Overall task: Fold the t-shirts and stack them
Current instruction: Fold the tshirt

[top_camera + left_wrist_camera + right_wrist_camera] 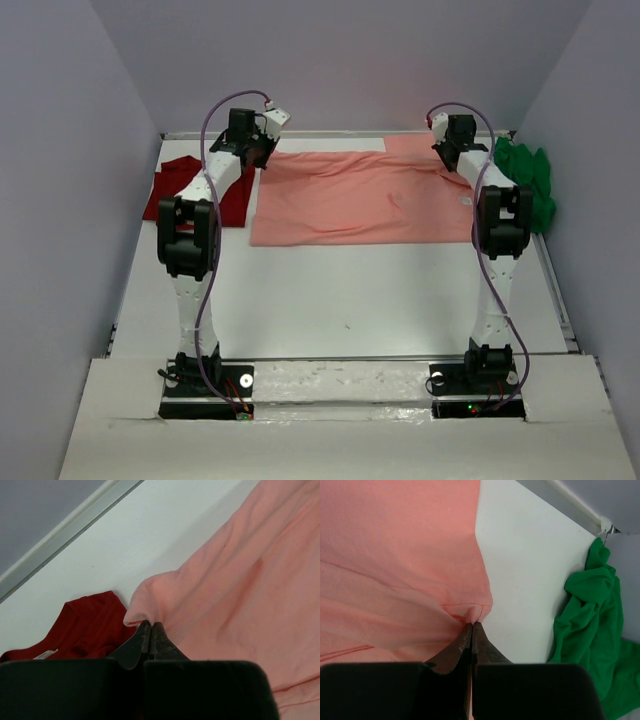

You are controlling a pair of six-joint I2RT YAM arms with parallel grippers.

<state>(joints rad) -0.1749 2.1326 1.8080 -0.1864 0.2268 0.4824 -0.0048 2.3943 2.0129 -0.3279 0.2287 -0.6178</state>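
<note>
The salmon-pink t-shirt (360, 200) lies spread across the back of the white table (340, 300). My left gripper (262, 160) is shut on its left edge; the wrist view shows a bunched fold of pink cloth (240, 580) pinched at the tips (150, 625). Over on the shirt's right side, my right gripper (447, 155) is shut on a hemmed corner (471, 625) of the same shirt (395, 555). The dark red t-shirt (175, 185) lies crumpled at the back left, a small white label (45, 654) showing on it (90, 625). At the back right, the bright green t-shirt (530, 180) is heaped (592, 625).
Grey walls close in the table on the left, back and right. A pale rail (65, 535) runs along the table's back edge. The green shirt hangs over the table's right edge against the wall.
</note>
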